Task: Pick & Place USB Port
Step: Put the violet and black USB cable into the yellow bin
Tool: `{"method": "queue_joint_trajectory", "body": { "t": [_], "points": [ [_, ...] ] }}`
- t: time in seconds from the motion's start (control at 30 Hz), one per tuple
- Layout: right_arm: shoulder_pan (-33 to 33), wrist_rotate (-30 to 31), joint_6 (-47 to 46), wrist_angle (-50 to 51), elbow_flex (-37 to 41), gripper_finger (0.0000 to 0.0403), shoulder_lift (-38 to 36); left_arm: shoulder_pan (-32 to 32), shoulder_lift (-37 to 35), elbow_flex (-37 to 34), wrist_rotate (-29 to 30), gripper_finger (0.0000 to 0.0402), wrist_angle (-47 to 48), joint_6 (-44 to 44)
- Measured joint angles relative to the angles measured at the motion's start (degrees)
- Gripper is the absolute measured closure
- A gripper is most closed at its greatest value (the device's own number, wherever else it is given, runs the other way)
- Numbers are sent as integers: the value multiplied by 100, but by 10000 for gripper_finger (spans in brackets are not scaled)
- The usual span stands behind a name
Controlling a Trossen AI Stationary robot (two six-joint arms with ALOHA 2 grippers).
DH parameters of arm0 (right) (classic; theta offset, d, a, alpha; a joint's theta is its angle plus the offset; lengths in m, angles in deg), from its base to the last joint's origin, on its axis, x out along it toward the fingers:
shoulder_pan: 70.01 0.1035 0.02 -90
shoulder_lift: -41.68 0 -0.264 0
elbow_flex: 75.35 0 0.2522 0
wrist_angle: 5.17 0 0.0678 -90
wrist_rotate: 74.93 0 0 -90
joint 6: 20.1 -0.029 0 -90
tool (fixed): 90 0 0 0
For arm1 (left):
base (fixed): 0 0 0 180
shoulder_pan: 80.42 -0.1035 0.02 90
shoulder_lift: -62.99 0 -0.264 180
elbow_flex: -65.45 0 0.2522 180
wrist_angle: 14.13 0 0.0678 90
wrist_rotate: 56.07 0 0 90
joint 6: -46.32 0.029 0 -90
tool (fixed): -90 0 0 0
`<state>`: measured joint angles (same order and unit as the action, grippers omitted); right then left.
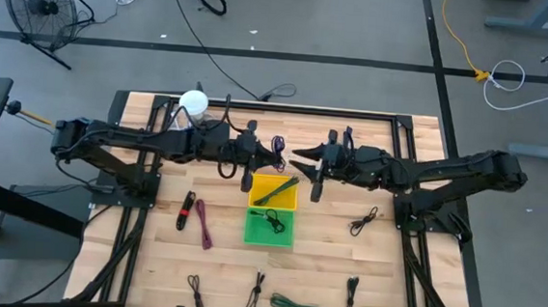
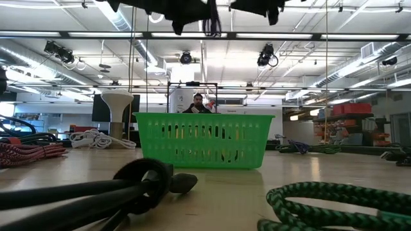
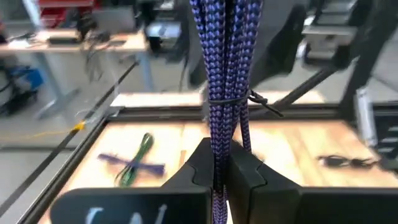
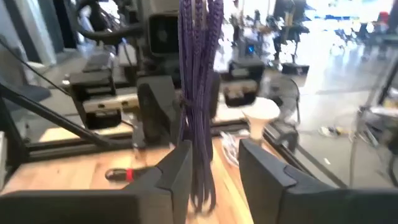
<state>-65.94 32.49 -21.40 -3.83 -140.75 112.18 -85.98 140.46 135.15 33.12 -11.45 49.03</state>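
Purple cable in clamped left gripper

No legible text, label, brand, number or sign on anything in view. Pale marks on the left gripper housing, just behind its fingers, too blurred to read. Signs in the room beyond the table too small to make out.

Purple cable hangs between both claws, above open baskets.
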Motion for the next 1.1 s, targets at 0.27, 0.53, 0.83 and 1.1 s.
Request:
{"method": "queue_joint_trajectory", "body": {
  "t": [0.27,0.53,0.83,1.1],
  "points": [
    [3,14,-416,865,-2,257,-205,-160,37,-12,438,385,1612,-649],
    [4,-2,-521,884,-2,257,-203,114,633,-13,810,385,2409,-1097],
    [4,12,-523,869,-2,256,-203,308,1547,-13,799,385,2312,-1521],
    [4,12,-426,860,-2,256,-203,327,1832,-11,543,385,2140,-1671]
  ]
}}
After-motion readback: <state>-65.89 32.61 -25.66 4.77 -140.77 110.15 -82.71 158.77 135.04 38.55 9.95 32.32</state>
